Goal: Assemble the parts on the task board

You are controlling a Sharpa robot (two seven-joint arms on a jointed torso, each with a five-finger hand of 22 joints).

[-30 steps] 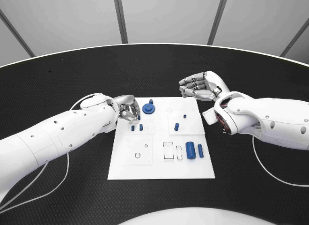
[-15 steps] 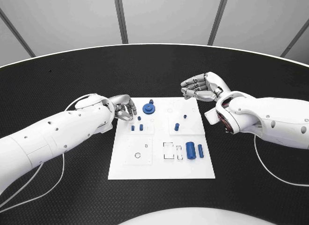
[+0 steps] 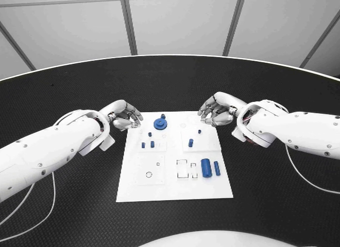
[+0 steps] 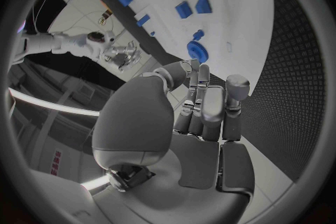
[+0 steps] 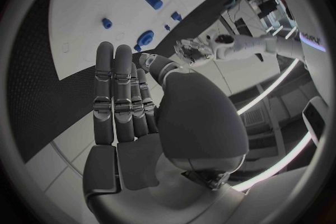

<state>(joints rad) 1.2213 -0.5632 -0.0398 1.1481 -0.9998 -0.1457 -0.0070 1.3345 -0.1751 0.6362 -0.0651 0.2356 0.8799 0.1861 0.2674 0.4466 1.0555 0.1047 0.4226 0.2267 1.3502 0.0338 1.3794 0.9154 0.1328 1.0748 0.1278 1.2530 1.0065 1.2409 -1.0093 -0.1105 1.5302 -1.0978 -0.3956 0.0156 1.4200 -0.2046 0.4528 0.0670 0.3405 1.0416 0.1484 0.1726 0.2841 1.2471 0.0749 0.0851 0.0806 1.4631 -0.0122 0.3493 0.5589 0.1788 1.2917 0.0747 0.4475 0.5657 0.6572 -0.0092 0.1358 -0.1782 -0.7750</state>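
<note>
the flat white task board (image 3: 173,185) lies mid-table, studded with small blue parts: a round gear-like piece (image 3: 161,123) at its far edge, a stubby cylinder (image 3: 205,167) nearer. the silver left hand (image 3: 122,114) and right hand (image 3: 217,109) flank its far corners, fingers curled, grasping nothing. the table (image 3: 66,200) is black and finely textured; pale wall panels stand behind it.
</note>
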